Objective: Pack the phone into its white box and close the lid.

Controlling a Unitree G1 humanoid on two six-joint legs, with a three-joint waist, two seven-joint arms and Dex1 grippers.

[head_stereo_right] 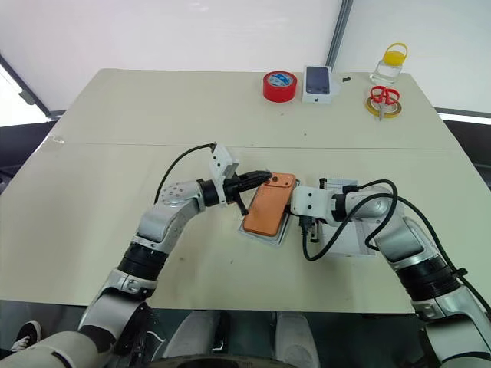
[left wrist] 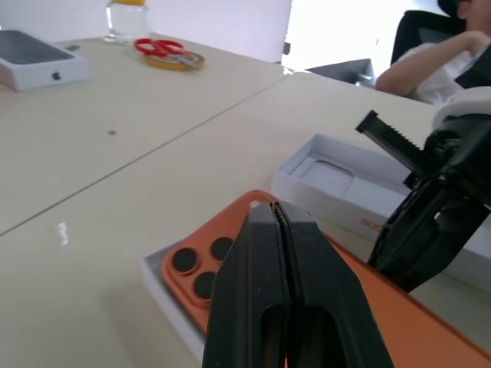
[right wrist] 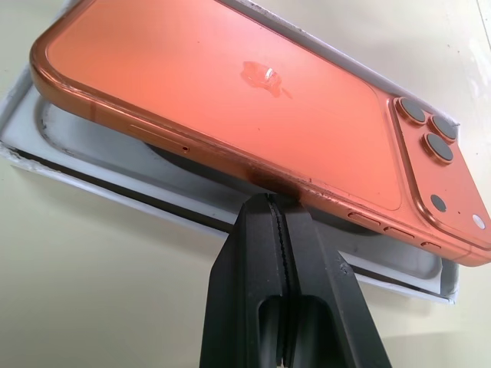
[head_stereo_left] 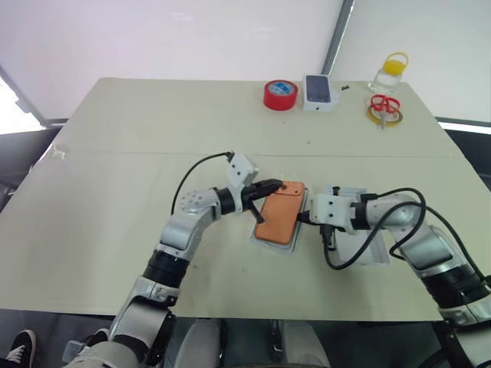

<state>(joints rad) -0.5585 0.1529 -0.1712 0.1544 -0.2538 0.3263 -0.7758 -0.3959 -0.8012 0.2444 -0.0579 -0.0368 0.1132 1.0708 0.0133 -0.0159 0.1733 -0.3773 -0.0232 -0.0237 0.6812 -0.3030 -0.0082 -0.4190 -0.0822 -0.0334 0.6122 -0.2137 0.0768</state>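
Beige table, seam running across. Far edge: red tape roll, small phone-picture box, yellow-lidded clear jar, red scissors on yellow tape ring. Middle: white box, lid just beside.

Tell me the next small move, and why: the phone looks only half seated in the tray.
Probably nudge the raised long edge down with the shut right gripper. The phone lies tilted over the white box, back up, one long side lifted above the tray floor, and the right fingertips touch that edge. The shut left gripper is moving above the camera corner, clear of the phone.
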